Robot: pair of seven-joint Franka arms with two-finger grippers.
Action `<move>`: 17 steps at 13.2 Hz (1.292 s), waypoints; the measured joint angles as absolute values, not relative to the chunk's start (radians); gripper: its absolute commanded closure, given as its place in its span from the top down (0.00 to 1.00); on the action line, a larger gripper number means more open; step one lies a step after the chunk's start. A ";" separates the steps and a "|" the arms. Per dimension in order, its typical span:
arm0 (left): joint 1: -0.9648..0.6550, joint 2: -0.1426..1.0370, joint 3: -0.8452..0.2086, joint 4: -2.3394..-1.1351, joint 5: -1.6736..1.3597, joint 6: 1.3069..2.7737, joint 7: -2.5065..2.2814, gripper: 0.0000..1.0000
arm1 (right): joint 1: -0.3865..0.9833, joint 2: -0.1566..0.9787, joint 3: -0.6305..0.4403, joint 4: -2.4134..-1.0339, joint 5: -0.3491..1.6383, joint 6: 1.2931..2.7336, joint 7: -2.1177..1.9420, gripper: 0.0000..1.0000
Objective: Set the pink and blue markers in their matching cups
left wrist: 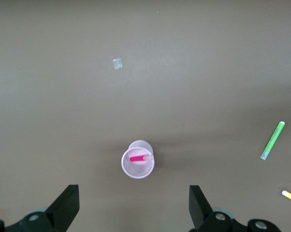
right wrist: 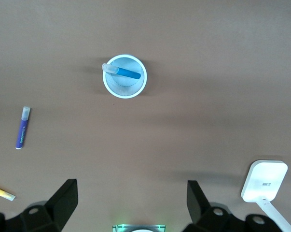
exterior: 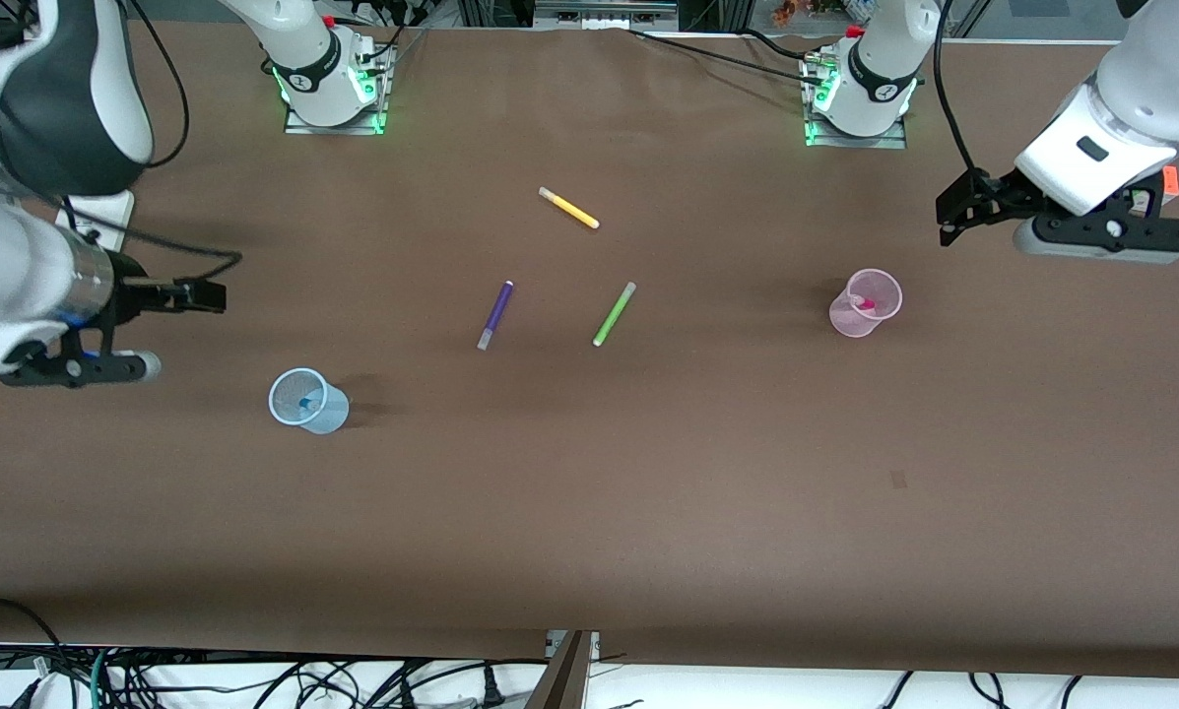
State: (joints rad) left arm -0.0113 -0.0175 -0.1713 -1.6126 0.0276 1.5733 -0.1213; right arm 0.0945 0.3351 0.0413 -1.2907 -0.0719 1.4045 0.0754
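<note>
Pink marker (exterior: 867,304) inside pink cup (exterior: 857,317); blue marker (exterior: 305,403) inside blue cup (exterior: 321,409). Left gripper (exterior: 955,213) up near pink cup, fingers apart, empty. Right gripper (exterior: 200,295) up near blue cup, fingers apart, empty.

My left gripper (exterior: 947,219) hangs with its jaws spread wide over bare table toward the left arm's end, farther from the front camera than the pink cup (exterior: 866,304). Around that cup the brown table (exterior: 589,512) lies open on every side (the pink marker (left wrist: 139,157) leans inside it, clear of the surface). The nearest clutter to the pink cup is the lime-green pen (exterior: 614,313), well apart toward the right arm's end, then the yellow pen and the purple pen. My right gripper (exterior: 205,295), also spread, hangs well apart from the pink cup, near the blue cup (exterior: 308,401).
</note>
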 measured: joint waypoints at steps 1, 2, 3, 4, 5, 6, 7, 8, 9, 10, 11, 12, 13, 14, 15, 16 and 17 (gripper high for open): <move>-0.008 -0.032 -0.171 -1.630 0.028 1.568 -0.135 1.00 | 0.094 0.288 0.042 -1.341 -0.072 1.438 0.075 1.00; -0.007 -0.039 -0.171 -1.642 0.025 1.562 -0.145 1.00 | 0.095 0.240 0.044 -1.389 -0.072 1.460 0.076 1.00; -0.007 -0.042 -0.171 -1.649 0.015 1.558 -0.152 1.00 | 0.093 0.189 0.044 -1.433 -0.072 1.473 0.076 1.00; -0.006 -0.042 -0.171 -1.653 -0.003 1.558 -0.154 1.00 | 0.091 0.137 0.044 -1.471 -0.072 1.479 0.076 1.00; -0.003 -0.039 -0.170 -1.654 -0.016 1.559 -0.154 1.00 | 0.086 0.095 0.044 -1.498 -0.072 1.481 0.076 1.00; 0.001 -0.034 -0.170 -1.654 -0.021 1.560 -0.154 1.00 | 0.076 0.065 0.043 -1.514 -0.073 1.484 0.076 1.00; 0.005 -0.028 -0.169 -1.654 -0.022 1.562 -0.154 1.00 | 0.062 0.047 0.043 -1.525 -0.072 1.486 0.076 1.00; 0.013 -0.024 -0.168 -1.654 -0.023 1.567 -0.154 1.00 | 0.048 0.038 0.043 -1.535 -0.064 1.486 0.076 1.00; 0.024 -0.022 -0.168 -1.654 -0.026 1.577 -0.154 1.00 | 0.037 0.037 0.043 -1.542 -0.050 1.486 0.076 1.00; 0.034 -0.020 -0.168 -1.654 -0.030 1.591 -0.154 1.00 | 0.032 0.039 0.043 -1.548 -0.043 1.485 0.076 1.00; 0.040 -0.020 -0.168 -1.654 -0.035 1.601 -0.154 1.00 | 0.030 0.043 0.043 -1.550 -0.041 1.484 0.076 1.00; 0.044 -0.020 -0.168 -1.653 -0.038 1.607 -0.154 1.00 | 0.028 0.047 0.043 -1.550 -0.041 1.484 0.077 1.00; 0.046 -0.020 -0.168 -1.653 -0.040 1.609 -0.154 1.00 | 0.028 0.050 0.043 -1.550 -0.041 1.484 0.077 1.00; 0.048 -0.020 -0.168 -1.652 -0.045 1.610 -0.154 1.00 | 0.026 0.051 0.042 -1.550 -0.041 1.483 0.077 1.00; 0.048 -0.020 -0.168 -1.652 -0.053 1.610 -0.153 1.00 | 0.024 0.051 0.042 -1.550 -0.041 1.483 0.077 1.00; 0.049 -0.020 -0.168 -1.652 -0.056 1.610 -0.153 1.00 | 0.021 0.051 0.042 -1.550 -0.041 1.483 0.077 1.00; 0.051 -0.020 -0.168 -1.652 -0.056 1.610 -0.153 1.00 | 0.018 0.052 0.042 -1.549 -0.041 1.483 0.077 1.00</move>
